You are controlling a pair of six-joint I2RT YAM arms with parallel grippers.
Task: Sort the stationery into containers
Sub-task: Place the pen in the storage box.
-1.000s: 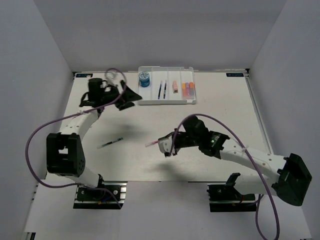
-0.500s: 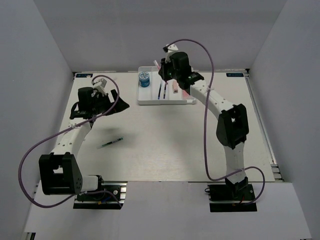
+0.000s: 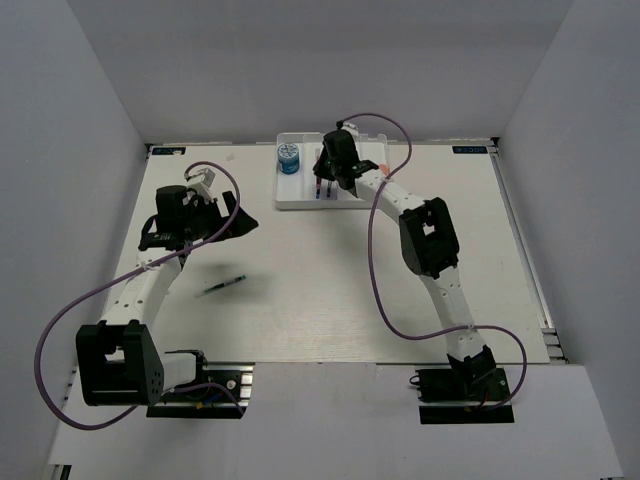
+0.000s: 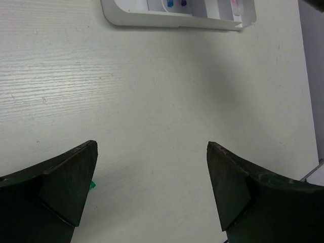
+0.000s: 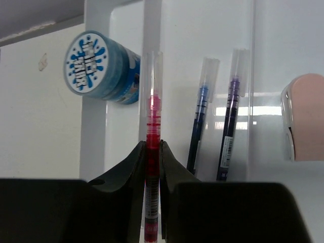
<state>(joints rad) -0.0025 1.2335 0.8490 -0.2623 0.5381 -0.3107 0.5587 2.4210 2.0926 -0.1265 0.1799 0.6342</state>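
The white divided tray (image 3: 345, 205) stands at the far middle of the table. It holds a blue roll (image 3: 289, 157), two dark pens and an eraser. My right gripper (image 3: 322, 178) is over the tray and shut on a red pen (image 5: 153, 147), held lengthwise just left of a blue pen (image 5: 200, 119) and a purple pen (image 5: 230, 116). The blue roll (image 5: 101, 68) lies to the left and the pinkish eraser (image 5: 304, 116) to the right. A dark green-tipped pen (image 3: 225, 285) lies on the table. My left gripper (image 3: 238, 222) is open and empty above it, and also shows in the left wrist view (image 4: 152, 187).
The tray's near rim (image 4: 172, 17) shows at the top of the left wrist view, with the pen's green tip (image 4: 92, 186) beside the left finger. Purple cables loop off both arms. White walls enclose the table on three sides.
My right arm carried the red pen from the table's middle to the tray and has come down over the pen compartment. My left gripper drew back from the tray toward the near left.
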